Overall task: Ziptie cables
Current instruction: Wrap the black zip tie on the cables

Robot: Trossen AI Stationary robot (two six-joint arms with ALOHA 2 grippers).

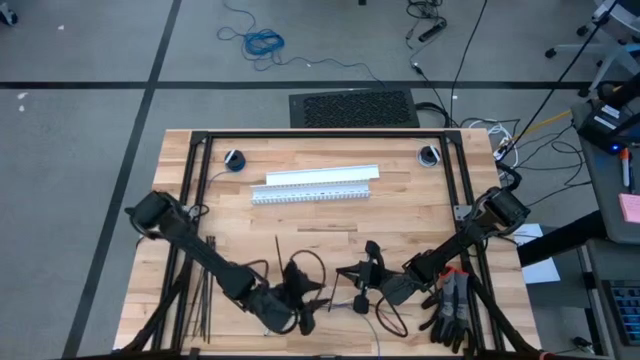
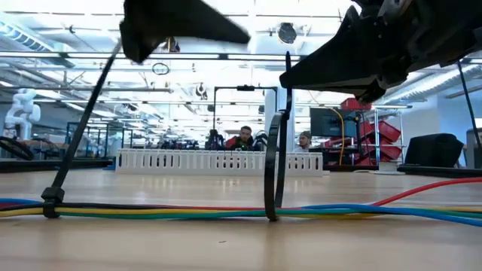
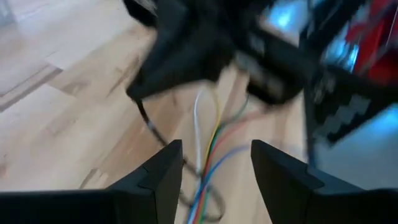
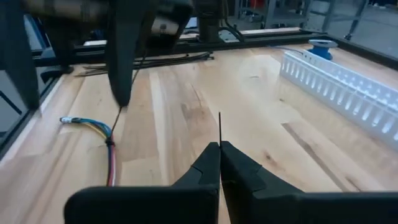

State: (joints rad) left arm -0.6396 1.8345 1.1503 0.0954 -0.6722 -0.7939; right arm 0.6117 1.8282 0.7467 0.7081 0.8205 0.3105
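The jaws of the right gripper (image 4: pixel 219 163) are seen pressed together on the thin black tail of a ziptie (image 4: pixel 219 127), which stands up from between the tips, while its loop (image 2: pixel 274 165) is seen in the low view encircling the cables (image 2: pixel 226 212). The jaws of the left gripper (image 3: pixel 214 171) stand parted with nothing between them, directly over the coloured wires, whose long axis runs away from that gripper along the surface (image 1: pixel 400 215). A second ziptie (image 2: pixel 53 199) is seen already cinched further along the bundle, its tail slanting up. In the high view the bundle lies at the near edge between both arms, the left gripper nearer to it. The loop probably gets tightened by pulling the tail away from the bundle, across its long axis.
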